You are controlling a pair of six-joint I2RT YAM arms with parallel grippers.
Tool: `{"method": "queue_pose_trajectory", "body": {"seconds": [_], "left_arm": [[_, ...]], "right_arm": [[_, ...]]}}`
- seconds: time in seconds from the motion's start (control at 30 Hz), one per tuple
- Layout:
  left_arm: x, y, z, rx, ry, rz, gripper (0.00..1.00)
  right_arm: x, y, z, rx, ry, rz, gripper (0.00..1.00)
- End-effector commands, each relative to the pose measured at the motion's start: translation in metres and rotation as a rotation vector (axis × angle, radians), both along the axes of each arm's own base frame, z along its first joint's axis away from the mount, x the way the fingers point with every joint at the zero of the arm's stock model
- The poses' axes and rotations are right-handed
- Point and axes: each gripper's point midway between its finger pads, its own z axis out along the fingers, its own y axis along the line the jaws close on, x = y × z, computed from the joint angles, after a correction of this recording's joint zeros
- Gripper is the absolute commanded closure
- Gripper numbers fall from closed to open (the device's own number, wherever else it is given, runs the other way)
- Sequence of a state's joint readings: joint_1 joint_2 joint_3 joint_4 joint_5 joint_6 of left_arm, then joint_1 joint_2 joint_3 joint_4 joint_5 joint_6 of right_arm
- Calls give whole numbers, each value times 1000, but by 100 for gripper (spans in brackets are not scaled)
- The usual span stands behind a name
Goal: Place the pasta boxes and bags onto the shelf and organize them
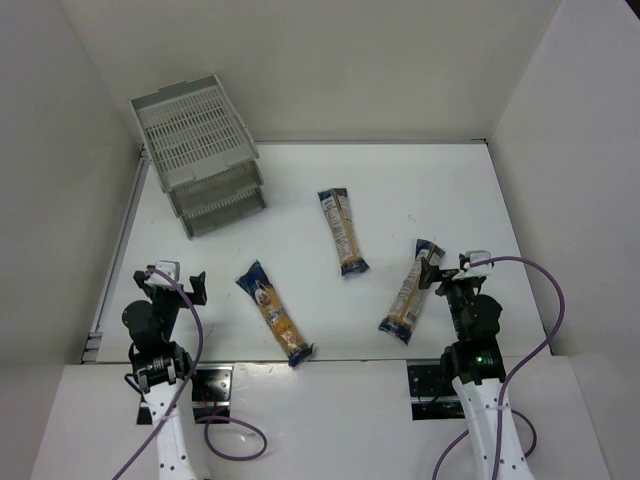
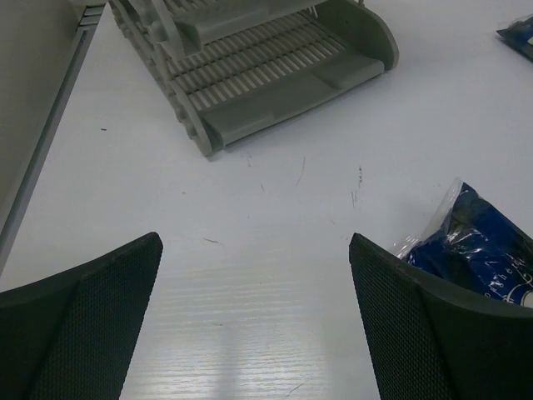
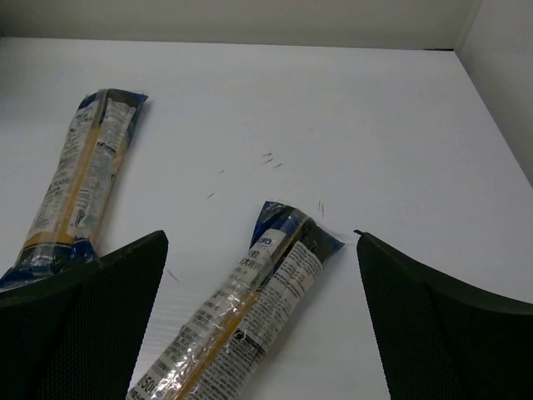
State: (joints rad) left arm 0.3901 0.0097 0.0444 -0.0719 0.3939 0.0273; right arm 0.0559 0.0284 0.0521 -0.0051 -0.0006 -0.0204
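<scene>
- Top external view: a white table (image 1: 300, 190) boxed in by plain pale walls. The grey three-tier shelf (image 1: 200, 150) stands in the far left corner with nothing on its top tray. All three pasta packets lie flat on the table, well apart from the shelf: the left packet (image 1: 275, 312), the middle packet (image 1: 342, 232) and the right packet (image 1: 411, 290). The left gripper (image 1: 175, 280) and right gripper (image 1: 452, 272) sit low near their bases, and purple cables (image 1: 545, 300) loop behind them.
- Left wrist view: the left gripper (image 2: 254, 325) has its fingers spread wide and holds nothing, with only bare table between them. The shelf (image 2: 275, 83) is ahead with its open front facing this way. The blue end of the left packet (image 2: 475, 242) lies just beside the right finger.
- Right wrist view: the right gripper (image 3: 260, 242) is also spread and empty. The right packet (image 3: 250, 308) runs between its fingers, though I cannot tell whether it touches them. The middle packet (image 3: 83, 175) lies off to the left.
- Risks, as I judge them: a packet pinched at one end would likely droop and snag on a tray lip. The light shelf could slide if it is nudged. The shelf is a long reach for the right arm, with the other packets in its path.
</scene>
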Motion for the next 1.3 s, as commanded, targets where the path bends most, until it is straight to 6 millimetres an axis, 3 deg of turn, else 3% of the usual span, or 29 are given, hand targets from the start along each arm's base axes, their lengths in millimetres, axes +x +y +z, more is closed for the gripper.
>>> {"method": "queue_pose_trajectory", "body": {"seconds": [0.0,0.03,0.07,0.1,0.17,0.2,0.23,0.27,0.3,0.33,0.37,0.4,0.43,0.47,0.53,0.6,0.63,0.67,0.7,0.73,0.77,0.8,0.83,0.9,0.93,0.97,1.03,1.17,1.27], "left_arm": [[2,-6,3,45,-43,-49,0],[1,-12,0,56,-34,-90,0],[0,-19,7,248,-59,-182,0],[-8,-52,15,325,-113,-395,0],[-15,-67,38,514,-217,-516,0],[-27,-91,51,762,-368,-695,0],[-38,-94,22,947,-338,-782,0],[-36,-90,34,1511,-519,-780,0],[-27,-72,33,1706,-454,-723,0],[-22,-63,40,1836,-443,-678,0],[-18,-56,48,1918,-430,-632,0],[-15,-50,60,1967,-420,-580,0],[-12,-42,86,2021,-428,-473,0],[-13,-41,103,2017,-452,-420,0],[-16,-32,147,1977,-472,-258,0],[-20,-22,159,1855,-397,-237,0],[-24,-11,181,1808,-336,-185,0],[-25,-4,185,1751,-284,-172,0],[-25,3,183,1683,-222,-177,0],[-19,12,182,1547,-165,-171,0],[-16,20,185,1473,-122,-153,0],[-21,28,214,1414,-101,-83,0],[-1,42,202,1181,5,-97,0],[24,71,218,887,202,-18,0],[30,64,209,701,269,-22,0],[26,52,194,615,355,-73,0],[23,27,203,518,304,-121,0],[18,1,188,198,305,-104,0],[20,-14,173,46,303,-127,0]], "right_arm": [[1,-2,-14,-11,16,-6,0],[1,-2,-14,-11,16,-6,0],[1,-2,-14,-11,16,-6,0],[1,-2,-14,-11,16,-6,0],[0,11,0,-63,-23,79,0],[-1,15,26,-237,-113,129,0],[-2,11,52,-209,-193,95,0],[-4,16,69,-241,-251,122,0],[-8,19,89,-597,-350,150,0],[-11,29,91,-843,-398,215,0],[-13,40,59,-1068,-335,354,0],[-13,35,61,-1230,-347,338,0],[-10,27,66,-1249,-349,281,0],[-10,5,110,-1209,-433,56,0],[-5,-10,122,-1197,-417,-47,0],[-8,-17,150,-1104,-292,-11,0],[15,-14,128,-915,-114,77,0],[19,-20,159,-816,-34,55,0],[36,-18,155,-711,81,77,0],[75,-5,103,-570,348,154,0],[87,-1,94,-497,458,165,0],[96,22,104,-448,515,211,0],[105,58,68,-414,641,297,0],[106,95,53,-372,711,350,0],[105,114,31,-343,787,381,0],[100,144,30,-277,806,423,0],[98,170,17,-225,845,453,0],[114,188,-47,-116,1020,354,0],[135,199,-59,-81,1016,325,0]]}}
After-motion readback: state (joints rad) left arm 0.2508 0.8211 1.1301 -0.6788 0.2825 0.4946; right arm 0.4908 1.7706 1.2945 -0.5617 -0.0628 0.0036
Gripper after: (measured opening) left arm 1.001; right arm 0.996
